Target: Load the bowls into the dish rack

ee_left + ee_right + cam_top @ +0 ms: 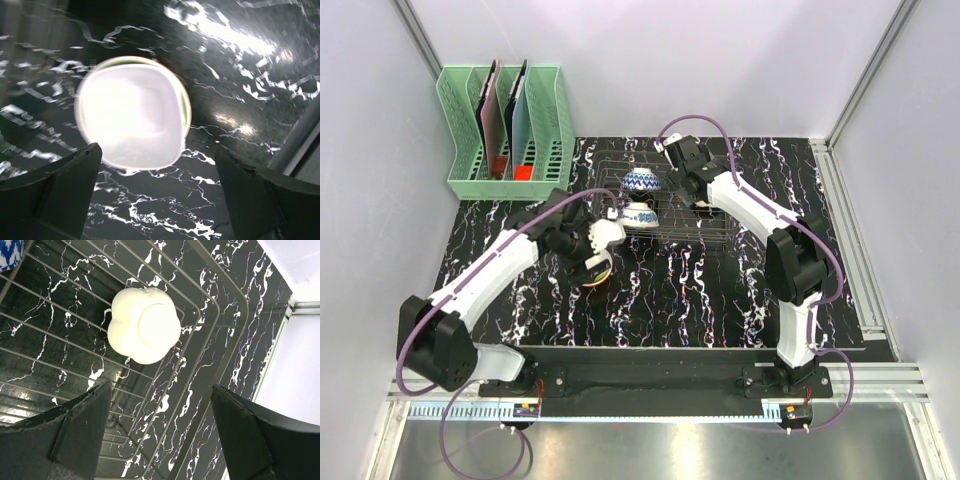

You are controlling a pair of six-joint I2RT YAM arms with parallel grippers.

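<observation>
We are hovering the left end effector [157,150] and right end effector [161,386] wide open and empty, three bowls [642,181] sitting in the dish rack [675,225], a green-rimmed bowl [132,112] waiting beside it.

Black marbled tabletop [720,300]; pale lilac walls [720,60]; mint-green holder [550,110] rear left.

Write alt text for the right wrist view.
A white lobed bowl sits in the wire dish rack on a black marbled table, just beyond the open right tool. A blue-patterned bowl peeks in at the top left corner.
</observation>
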